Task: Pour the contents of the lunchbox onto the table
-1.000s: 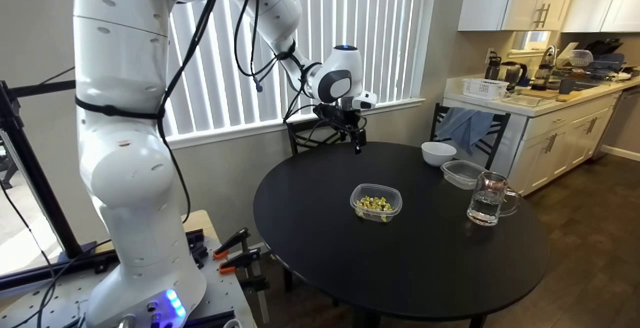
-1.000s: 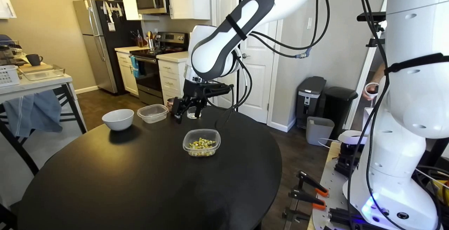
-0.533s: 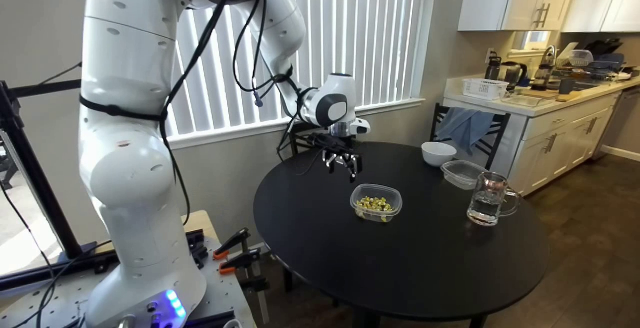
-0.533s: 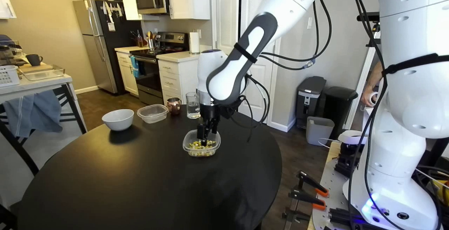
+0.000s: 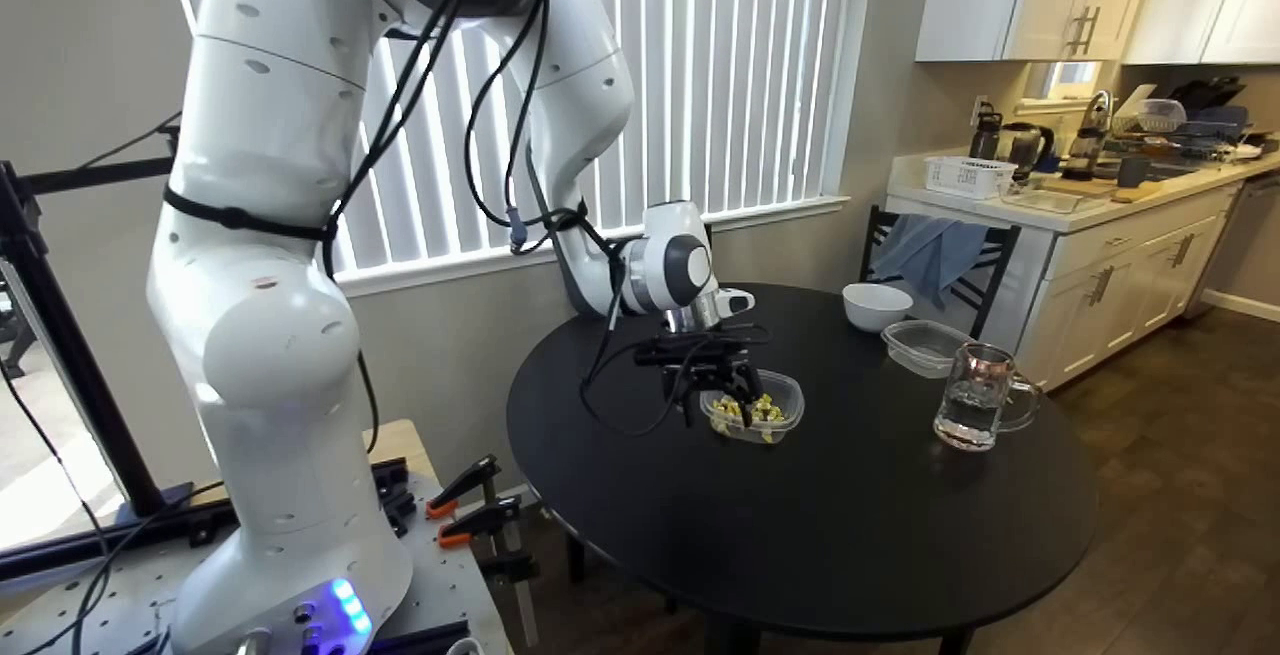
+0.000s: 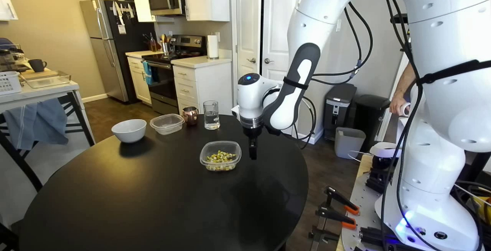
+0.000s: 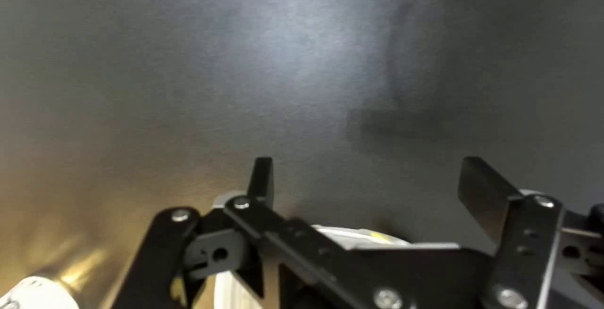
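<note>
The lunchbox (image 6: 205, 150) is a clear shallow container upright on the black round table (image 6: 153, 201). The yellowish-green contents (image 6: 221, 157) lie inside it. In an exterior view the lunchbox (image 5: 790, 395) is partly hidden behind my gripper (image 5: 717, 409). My gripper (image 6: 253, 154) is open and empty, low over the table on the robot-base side of the lunchbox, with a gap between them. In the wrist view the jaws (image 7: 368, 172) stand wide apart over bare black tabletop. There the lunchbox rim (image 7: 356, 234) shows only in part, below the fingertips behind the gripper's body.
A white bowl (image 6: 129, 131), an empty clear container (image 6: 168, 124), a copper mug (image 6: 190, 115) and a glass mug (image 6: 211, 116) stand on the far side of the table. A chair with a blue towel (image 5: 927, 253) stands behind. Cables hang from the arm.
My gripper has come down and swung past the lunchbox toward the robot base, turning as it moved. The lunchbox and its contents have not moved.
</note>
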Available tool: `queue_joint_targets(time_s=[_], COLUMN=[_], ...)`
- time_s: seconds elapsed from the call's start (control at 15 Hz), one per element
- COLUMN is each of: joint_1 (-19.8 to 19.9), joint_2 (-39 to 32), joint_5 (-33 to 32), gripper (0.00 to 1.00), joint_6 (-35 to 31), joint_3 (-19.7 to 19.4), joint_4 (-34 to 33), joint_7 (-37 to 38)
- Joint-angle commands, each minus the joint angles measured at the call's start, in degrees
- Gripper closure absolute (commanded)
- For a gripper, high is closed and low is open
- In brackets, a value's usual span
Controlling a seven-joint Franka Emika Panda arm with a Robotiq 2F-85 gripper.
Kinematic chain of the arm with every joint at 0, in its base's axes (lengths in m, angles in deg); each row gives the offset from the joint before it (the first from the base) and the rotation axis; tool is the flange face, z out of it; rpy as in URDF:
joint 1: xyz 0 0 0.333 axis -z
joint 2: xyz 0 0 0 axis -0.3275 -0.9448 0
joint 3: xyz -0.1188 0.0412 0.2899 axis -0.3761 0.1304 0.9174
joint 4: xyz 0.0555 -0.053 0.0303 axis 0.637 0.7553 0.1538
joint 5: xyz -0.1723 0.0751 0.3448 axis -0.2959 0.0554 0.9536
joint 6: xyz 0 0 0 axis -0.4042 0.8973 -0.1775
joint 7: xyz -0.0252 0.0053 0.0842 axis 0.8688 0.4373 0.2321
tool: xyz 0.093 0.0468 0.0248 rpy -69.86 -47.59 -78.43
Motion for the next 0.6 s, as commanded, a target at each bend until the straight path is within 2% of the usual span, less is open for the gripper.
queue_joint_targets(time_s=[0.0, 0.2, 0.27, 0.4, 0.53], joint_1=[-10.3, -20.8, -23.6, -27.0, -26.9], joint_2=[-2.4, -3.4, -4.1, -4.8, -4.6], joint_5=[-16.3, -28.3, -30.6, -35.2, -33.2], gripper=[0.0, 0.0, 0.0, 0.0, 0.0], joint_6=[-5.8, -11.7, -12.9, -13.0, -11.9], joint_3=[-12.4, -23.9, -26.4, -28.5, -26.7], joint_4=[-2.9, -5.1, -5.5, -5.0, -2.4], joint_7=[12.2, 26.1, 30.6, 39.2, 42.1])
